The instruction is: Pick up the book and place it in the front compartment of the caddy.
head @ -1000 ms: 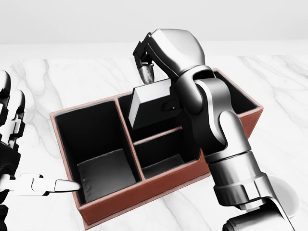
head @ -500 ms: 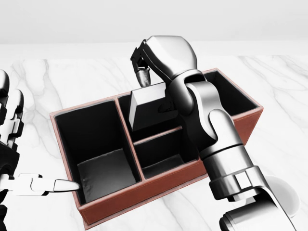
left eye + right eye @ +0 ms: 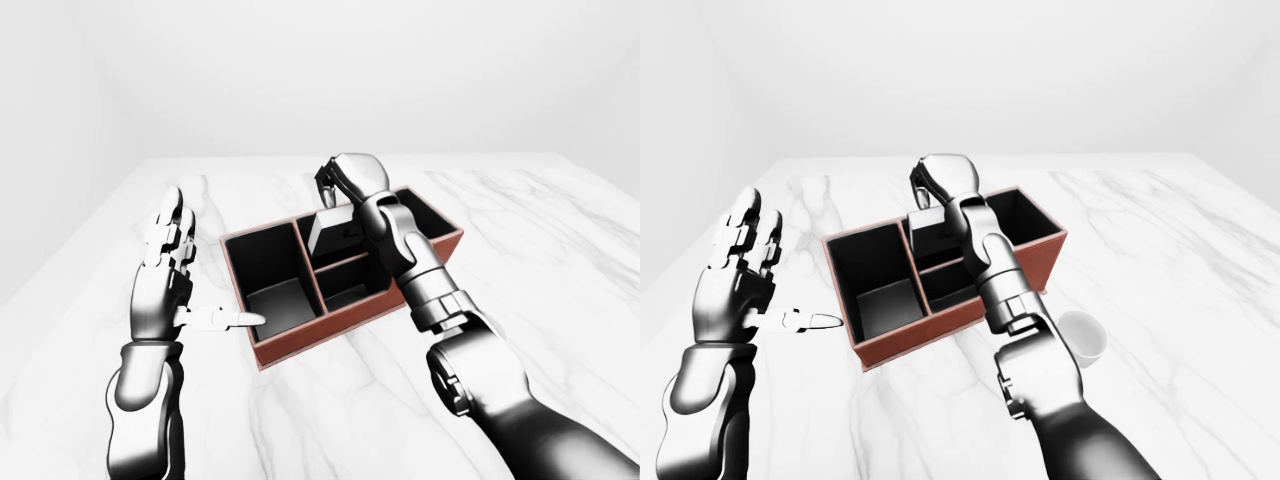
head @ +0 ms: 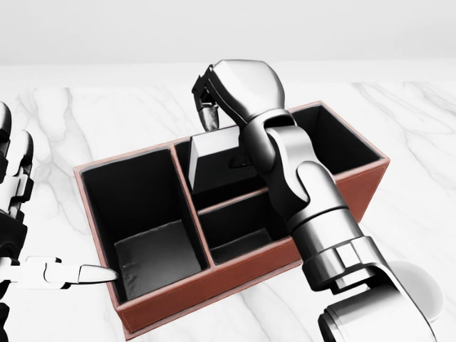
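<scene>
Right hand point(image 4: 214, 96) grips the book point(image 4: 214, 160) above the caddy point(image 4: 235, 274); left hand point(image 3: 165, 290) spread open.

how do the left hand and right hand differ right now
The left hand is spread open, fingers pointing up and one finger stretched sideways toward the caddy; the right hand is curled, its fingers closed on the book. The left hand holds nothing and stays left of the caddy in the left-eye view; the right hand reaches over the caddy, with the book tilted in a middle compartment. Both are glossy silver with black joints.
</scene>
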